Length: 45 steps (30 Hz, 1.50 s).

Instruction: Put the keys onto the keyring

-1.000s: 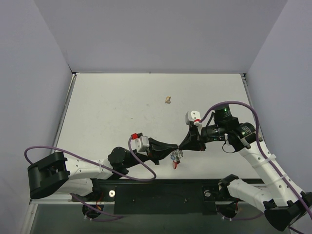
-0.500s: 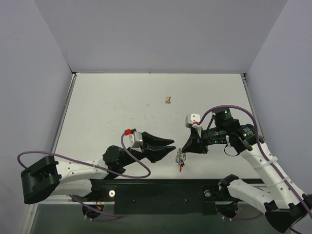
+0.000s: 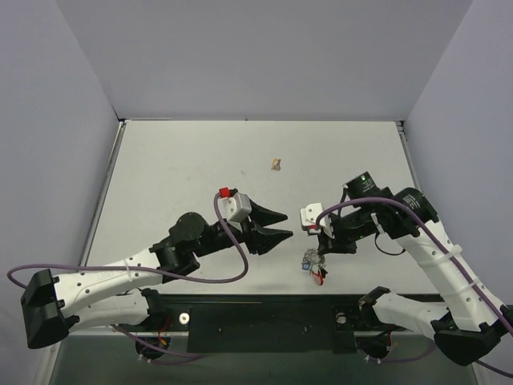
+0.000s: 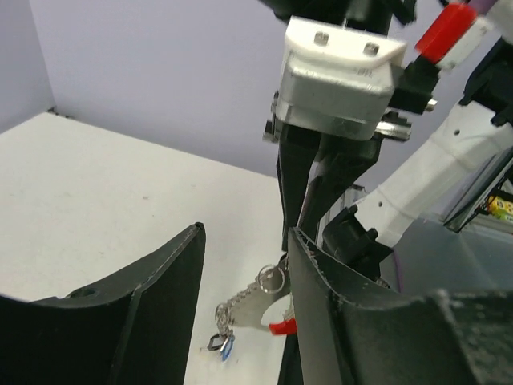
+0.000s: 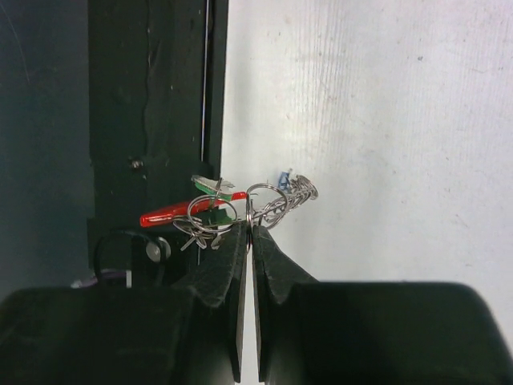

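The keys dangle in a bunch just above the surface's near edge from the clenched right gripper, seemingly pinched by a loop, directly right of the released left gripper, whose spread jaws face them.

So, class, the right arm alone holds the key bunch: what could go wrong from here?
The right pincer pinches the key bunch with just its tips, so it may slip. The bunch hangs above the table's near edge, so a drop might land off the table. The open left pincer could knock it.
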{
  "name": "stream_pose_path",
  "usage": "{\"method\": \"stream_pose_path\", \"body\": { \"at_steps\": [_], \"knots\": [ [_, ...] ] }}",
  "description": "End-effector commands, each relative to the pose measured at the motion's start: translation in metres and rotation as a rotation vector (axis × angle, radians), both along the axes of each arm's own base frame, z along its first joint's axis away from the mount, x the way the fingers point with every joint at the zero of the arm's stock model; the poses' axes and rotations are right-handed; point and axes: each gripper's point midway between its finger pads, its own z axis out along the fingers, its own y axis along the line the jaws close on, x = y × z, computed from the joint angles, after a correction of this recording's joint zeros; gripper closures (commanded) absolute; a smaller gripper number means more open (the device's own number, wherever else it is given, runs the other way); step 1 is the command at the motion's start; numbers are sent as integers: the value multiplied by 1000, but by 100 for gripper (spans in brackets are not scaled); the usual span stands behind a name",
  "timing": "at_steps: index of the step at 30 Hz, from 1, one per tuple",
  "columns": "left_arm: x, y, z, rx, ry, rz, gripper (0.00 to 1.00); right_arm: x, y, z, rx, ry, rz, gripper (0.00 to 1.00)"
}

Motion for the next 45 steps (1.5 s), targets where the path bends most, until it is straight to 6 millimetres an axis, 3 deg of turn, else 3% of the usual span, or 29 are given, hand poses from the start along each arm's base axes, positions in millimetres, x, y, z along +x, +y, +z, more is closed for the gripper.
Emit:
{"method": "stream_pose_path", "body": {
  "at_steps": [1, 2, 3, 8, 15, 24, 30, 45],
  "knots": [
    [-7, -17, -34, 138, 9, -82, 45, -17, -32, 2, -178, 15, 125, 100],
    [-8, -20, -27, 101, -9, -99, 46, -17, -33, 3, -188, 20, 141, 100],
    [-11, -26, -35, 107, -8, -128, 48, -18, -35, 7, -193, 21, 144, 100],
    [-16, -48, -26, 13, -28, -188, 52, -18, -37, 6, -204, 43, 145, 100],
    [-21, -71, -32, 3, -35, -228, 52, -21, -34, 12, -195, 98, 140, 100],
    [-22, -75, -24, -57, -29, -235, 58, -23, -31, 9, -194, 142, 155, 100],
    [-17, -82, -40, 22, -20, -206, 62, -26, -29, 10, -180, 157, 146, 100],
    [-11, -83, -51, 114, -31, -154, 69, -26, -26, 10, -168, 173, 129, 100]
  ]
}}
